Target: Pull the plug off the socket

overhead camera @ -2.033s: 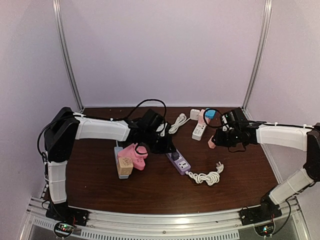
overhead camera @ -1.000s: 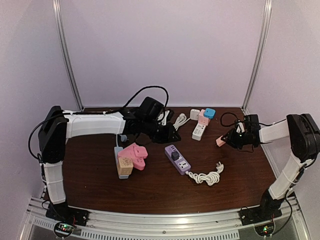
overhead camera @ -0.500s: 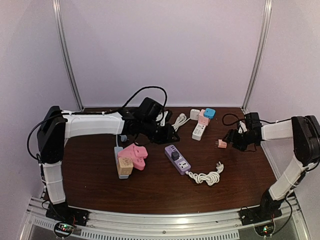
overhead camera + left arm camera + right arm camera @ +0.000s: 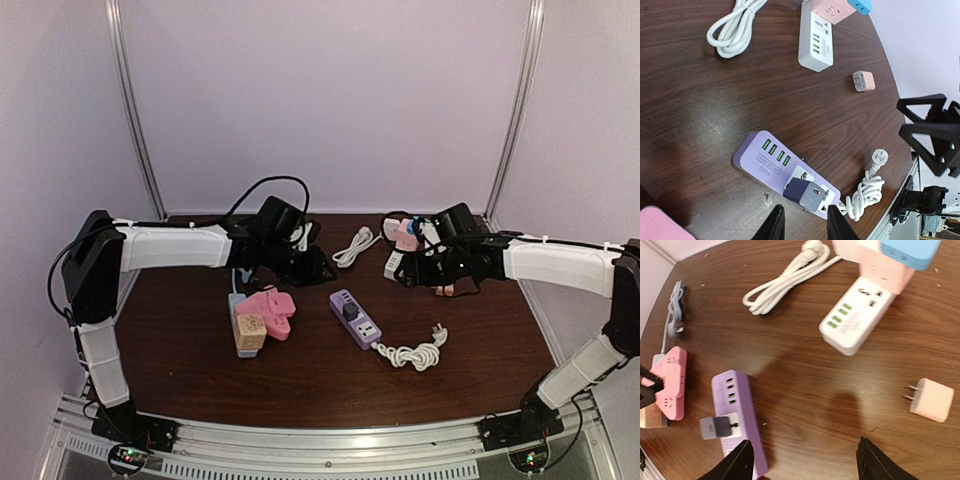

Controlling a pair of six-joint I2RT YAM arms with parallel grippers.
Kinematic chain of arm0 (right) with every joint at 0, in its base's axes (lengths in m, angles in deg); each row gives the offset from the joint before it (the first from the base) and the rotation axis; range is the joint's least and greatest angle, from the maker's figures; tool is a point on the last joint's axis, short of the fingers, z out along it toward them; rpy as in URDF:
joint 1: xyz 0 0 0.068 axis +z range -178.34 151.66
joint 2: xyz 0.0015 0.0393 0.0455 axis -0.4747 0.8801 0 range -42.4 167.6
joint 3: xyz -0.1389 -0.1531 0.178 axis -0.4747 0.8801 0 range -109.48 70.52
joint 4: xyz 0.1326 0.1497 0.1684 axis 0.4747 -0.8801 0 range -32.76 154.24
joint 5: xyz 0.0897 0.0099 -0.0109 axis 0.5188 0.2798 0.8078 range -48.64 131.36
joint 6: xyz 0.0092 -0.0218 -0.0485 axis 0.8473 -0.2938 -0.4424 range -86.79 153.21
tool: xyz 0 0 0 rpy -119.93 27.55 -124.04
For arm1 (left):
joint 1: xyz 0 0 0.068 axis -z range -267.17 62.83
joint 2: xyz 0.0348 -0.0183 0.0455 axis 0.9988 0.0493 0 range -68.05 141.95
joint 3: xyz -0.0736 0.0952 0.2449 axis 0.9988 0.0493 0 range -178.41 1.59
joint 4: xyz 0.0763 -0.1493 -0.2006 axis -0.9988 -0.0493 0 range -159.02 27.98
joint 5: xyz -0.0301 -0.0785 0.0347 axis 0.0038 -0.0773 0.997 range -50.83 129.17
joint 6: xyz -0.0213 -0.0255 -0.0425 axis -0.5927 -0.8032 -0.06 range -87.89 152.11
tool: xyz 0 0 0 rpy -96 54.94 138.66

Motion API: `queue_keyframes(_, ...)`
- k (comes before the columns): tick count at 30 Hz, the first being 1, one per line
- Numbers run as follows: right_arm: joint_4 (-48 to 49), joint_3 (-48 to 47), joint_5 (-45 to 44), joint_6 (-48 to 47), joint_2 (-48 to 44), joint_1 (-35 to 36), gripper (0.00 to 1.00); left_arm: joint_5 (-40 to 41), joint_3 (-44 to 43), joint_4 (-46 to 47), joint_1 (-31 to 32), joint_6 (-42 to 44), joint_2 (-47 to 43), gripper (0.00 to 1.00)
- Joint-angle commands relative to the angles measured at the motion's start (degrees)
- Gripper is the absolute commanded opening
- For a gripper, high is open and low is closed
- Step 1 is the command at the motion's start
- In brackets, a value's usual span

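A dark blue-grey plug (image 4: pixel 807 194) sits in the purple socket strip (image 4: pixel 767 155) at mid-table. My left gripper (image 4: pixel 805 227) hovers just short of it, open a little, nothing between its fingers. From above, the left gripper (image 4: pixel 310 262) is up and to the left of the strip (image 4: pixel 355 318). My right gripper (image 4: pixel 805 465) is open wide and empty above bare table, between the strip (image 4: pixel 735 400) with its plug (image 4: pixel 715 427) and a loose pink plug (image 4: pixel 932 400). Seen from the top camera, the right gripper (image 4: pixel 420 270) is near the white strip.
A white power strip (image 4: pixel 397 262) carrying pink and blue cubes (image 4: pixel 885 270) lies at the back, beside a coiled white cable (image 4: pixel 355 245). Pink sockets (image 4: pixel 265 310) and a tan cube (image 4: pixel 249 330) stand at the left. The purple strip's white cord (image 4: pixel 415 352) is bundled to its right.
The right gripper opened and let go of the pink plug, which now lies on the table; that arm then swung left toward the white strip. The left gripper drew back slightly leftward.
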Motion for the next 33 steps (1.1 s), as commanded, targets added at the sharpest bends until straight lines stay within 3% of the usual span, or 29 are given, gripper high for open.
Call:
queue_keyframes(1, -4.3, -4.7, -5.2, -1.8, 2.6, 7.1, 0.7, -3.5, 2.9, 7.2, -2.3, -1.7, -2.1, 0.27)
queue_keyframes(12, -10.1, -16.2, -9.5, -4.6, 14.5, 19.4, 0.66, -7.2, 2.3, 15.4, -3.7, -5.6, 4.4, 0.13)
queue_keyframes(24, -11.8, -21.2, -12.8, -6.3, 21.7, 23.3, 0.66, -8.6, -2.0, 18.2, -3.7, -7.4, 12.9, 0.1)
queue_keyframes(33, -10.6, -21.6, -14.2, -6.0, 23.8, 23.5, 0.51, -10.5, -1.0, 20.4, -3.2, -8.8, 15.7, 0.1)
